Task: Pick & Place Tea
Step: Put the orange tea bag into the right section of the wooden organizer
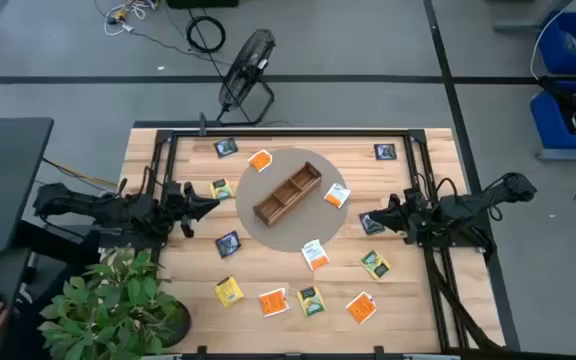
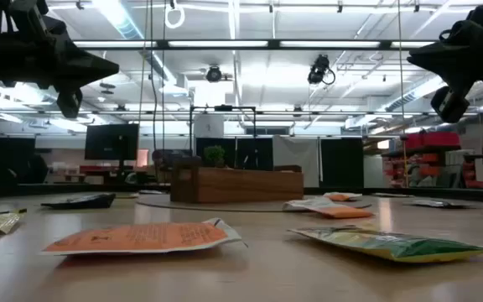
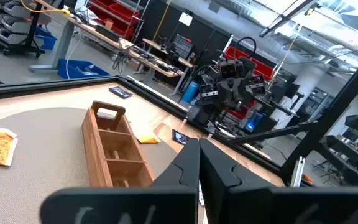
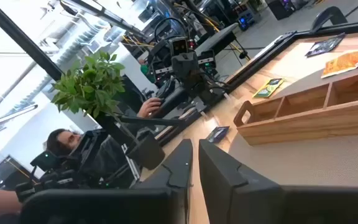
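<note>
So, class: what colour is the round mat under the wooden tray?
Grey-beige round mat, clearest in the high view.

Bare wood between scattered tea packets [image 1: 315,254]; central tray [image 1: 288,195] and potted plant the tall obstacles.

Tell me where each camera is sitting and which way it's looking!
High view: above the table, looking straight down; both arms show, left tool and right tool either side of the wooden tray.
Low view: at tabletop height, looking level across tea packets toward the tray; both arms hang at the top corners.
Left wrist view: on the left arm, looking past its shut tool at the tray and the right arm.
Right wrist view: on the right arm, facing the tray, the left arm, a plant and a person.
All four share the tray.
</note>
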Controlling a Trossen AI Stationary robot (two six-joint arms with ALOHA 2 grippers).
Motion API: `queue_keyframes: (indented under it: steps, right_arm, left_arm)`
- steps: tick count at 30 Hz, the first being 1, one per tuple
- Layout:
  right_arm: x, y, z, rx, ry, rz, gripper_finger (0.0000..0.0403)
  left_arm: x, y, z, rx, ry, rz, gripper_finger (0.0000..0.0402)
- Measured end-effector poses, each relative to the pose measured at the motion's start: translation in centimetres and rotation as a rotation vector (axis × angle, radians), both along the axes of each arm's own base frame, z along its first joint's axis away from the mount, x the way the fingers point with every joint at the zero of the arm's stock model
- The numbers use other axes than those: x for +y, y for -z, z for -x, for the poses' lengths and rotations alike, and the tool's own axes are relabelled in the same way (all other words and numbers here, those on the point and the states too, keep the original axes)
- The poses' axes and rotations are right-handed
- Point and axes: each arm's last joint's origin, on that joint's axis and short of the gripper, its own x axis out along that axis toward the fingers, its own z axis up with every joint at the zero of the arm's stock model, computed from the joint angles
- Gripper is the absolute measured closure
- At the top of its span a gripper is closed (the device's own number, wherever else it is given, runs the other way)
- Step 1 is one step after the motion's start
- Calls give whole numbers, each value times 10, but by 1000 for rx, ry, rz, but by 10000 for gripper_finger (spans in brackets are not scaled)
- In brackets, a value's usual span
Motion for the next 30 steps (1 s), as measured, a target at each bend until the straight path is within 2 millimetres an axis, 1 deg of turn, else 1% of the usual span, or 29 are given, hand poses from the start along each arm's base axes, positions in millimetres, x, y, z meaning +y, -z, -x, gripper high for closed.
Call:
queue_keyframes:
  steps: [9, 14, 15, 18, 21, 22, 24, 27, 30]
  right_arm:
    - [0, -2, 0, -20, 5, -10, 366]
    - [-4, -13, 2, -135, 110, -203, 366]
    - [-5, -15, 2, -156, 126, -214, 366]
    - [-7, -22, 4, -222, 160, -119, 366]
    - [-11, -33, 7, -301, 234, -143, 366]
    - [-12, -37, 8, -312, 231, -136, 366]
    - [-12, -45, 9, -294, 188, -142, 366]
    - [-11, -51, 7, -195, 159, -170, 362]
    - [-10, -58, 3, -75, 148, -192, 342]
  left_arm:
    - [0, 0, 0, -3, 1, 8, 399]
    - [0, -4, 0, -51, 4, 56, 399]
    - [0, -5, 0, -69, 6, 67, 399]
    - [1, -8, 1, -113, -8, 132, 399]
    - [1, -9, 1, -139, -16, 170, 399]
    - [1, -10, 1, -150, -15, 191, 399]
    - [1, -9, 1, -155, -13, 220, 399]
    - [1, -9, 1, -155, -12, 222, 399]
    - [1, -10, 1, -154, -14, 217, 399]
